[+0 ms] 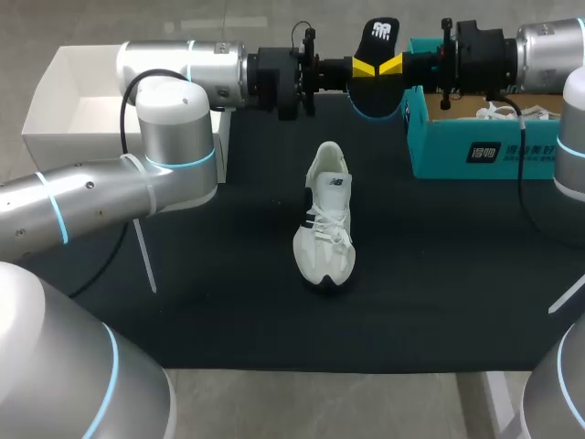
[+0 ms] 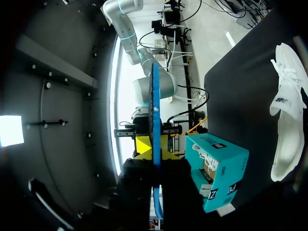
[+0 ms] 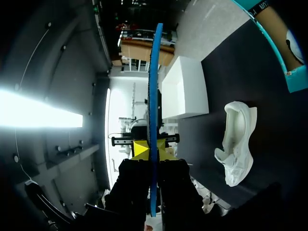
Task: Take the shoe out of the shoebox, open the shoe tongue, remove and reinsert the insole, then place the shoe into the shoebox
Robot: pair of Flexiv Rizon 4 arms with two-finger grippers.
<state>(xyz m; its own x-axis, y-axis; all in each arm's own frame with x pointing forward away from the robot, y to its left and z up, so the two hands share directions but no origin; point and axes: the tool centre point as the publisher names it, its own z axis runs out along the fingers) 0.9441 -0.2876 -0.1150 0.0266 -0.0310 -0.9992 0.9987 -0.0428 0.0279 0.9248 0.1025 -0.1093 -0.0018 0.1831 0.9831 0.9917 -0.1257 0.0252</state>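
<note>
Horizontally, left end effector (image 1: 364, 67) and right end effector (image 1: 393, 64) tip to tip, both clamping level insole (image 1: 382, 32).

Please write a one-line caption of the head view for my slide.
Left gripper and right gripper hold the insole together in the air, behind the white shoe; teal shoebox at right.
</note>
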